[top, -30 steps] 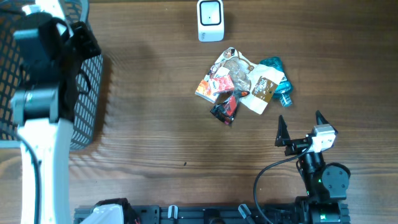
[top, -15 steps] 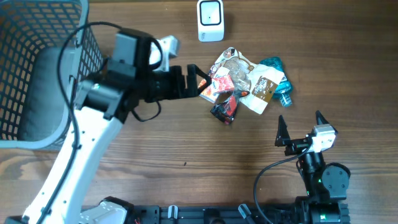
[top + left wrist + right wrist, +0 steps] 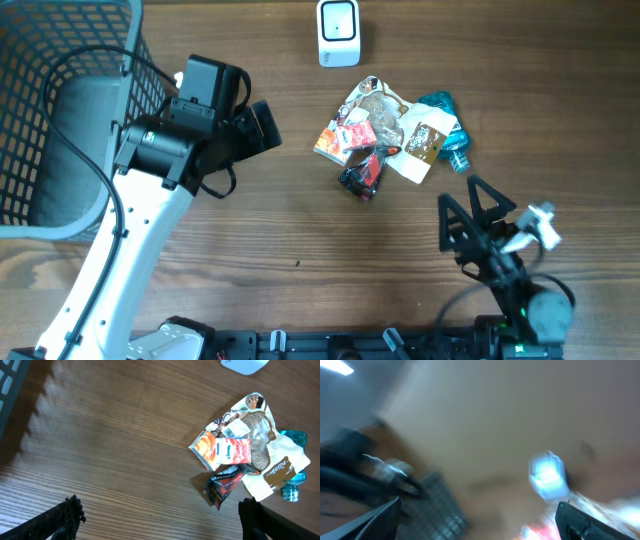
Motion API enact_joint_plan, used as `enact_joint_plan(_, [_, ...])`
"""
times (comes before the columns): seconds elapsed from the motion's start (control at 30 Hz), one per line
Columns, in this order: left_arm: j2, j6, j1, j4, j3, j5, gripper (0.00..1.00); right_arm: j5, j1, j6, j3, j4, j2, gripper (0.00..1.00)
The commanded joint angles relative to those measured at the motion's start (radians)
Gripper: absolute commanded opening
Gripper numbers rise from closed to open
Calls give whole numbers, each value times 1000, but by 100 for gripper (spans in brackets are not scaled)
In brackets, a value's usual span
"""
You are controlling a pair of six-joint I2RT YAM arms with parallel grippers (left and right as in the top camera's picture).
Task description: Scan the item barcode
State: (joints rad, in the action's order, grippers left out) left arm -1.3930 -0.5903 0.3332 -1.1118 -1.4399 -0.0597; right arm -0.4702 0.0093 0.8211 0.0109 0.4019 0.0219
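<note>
Staring at a pile [image 3: 385, 135] sat between two wide-open, empty claws

Lies ahead-right of left claw [image 3: 262, 125] and ahead-left of right claw [image 3: 458, 195], stretched roughly from one toward the other. Looks like a toss-up, maybe slightly nearer the right.

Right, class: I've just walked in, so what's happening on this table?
Two robot arms are at work on scanning a barcode, but nothing is held yet. The left gripper hovers open between the wire basket and the pile of snack packets; the right gripper, also open, is on the pile's near side. The white scanner stands beyond the pile.
</note>
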Motion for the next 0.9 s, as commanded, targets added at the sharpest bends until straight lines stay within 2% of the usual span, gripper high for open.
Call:
enact_joint_plan(0.0, [6, -21, -11, 10, 0, -25, 100, -62, -3, 87, 129, 3, 12, 100])
enact_joint_plan(0.03, [5, -21, -11, 19, 0, -30, 100, -61, -3, 34, 195, -69, 38, 100])
enact_joint_plan(0.1, [2, -21, -11, 26, 0, -43, 100, -54, -2, -168, 413, -359, 167, 100])
enact_joint_plan(0.13, [2, -20, -11, 25, 0, -43, 100, -54, -2, -309, 560, -542, 287, 100])
enact_joint_plan(0.23, [2, -21, -11, 25, 0, -43, 100, -55, -2, -544, 929, -931, 639, 100])
enact_joint_plan(0.3, [3, -21, -11, 25, 0, -43, 100, -79, -2, -515, 1062, -997, 808, 100])
enact_joint_plan(0.37, [3, -21, -11, 25, 0, -43, 100, -175, -2, -474, 1082, -940, 931, 100])
enact_joint_plan(0.43, [3, -21, -11, 25, 0, -43, 100, -167, 0, -475, 1086, -953, 1021, 100])
enact_joint_plan(0.5, [2, -21, -11, 25, 0, -43, 100, -63, 2, -488, 1146, -1126, 1183, 100])
enact_joint_plan(0.57, [3, -21, -11, 25, 0, -43, 100, -30, 17, -575, 1220, -1250, 1312, 100])
enact_joint_plan(0.7, [3, -21, -11, 25, 0, -43, 100, -22, 103, -486, 1244, -1270, 1508, 100])
enact_joint_plan(0.73, [3, -21, -11, 25, 0, -43, 100, -13, 130, -478, 1244, -1263, 1537, 97])
enact_joint_plan(0.8, [3, -21, -11, 25, 0, -43, 100, 96, 203, -424, 1244, -1252, 1599, 83])
enact_joint_plan(0.83, [3, -21, -11, 25, 0, -43, 100, 220, 254, -328, 1243, -1260, 1636, 77])
enact_joint_plan(0.87, [3, -21, -11, 25, 0, -43, 100, 312, 309, -240, 1241, -1253, 1677, 77])
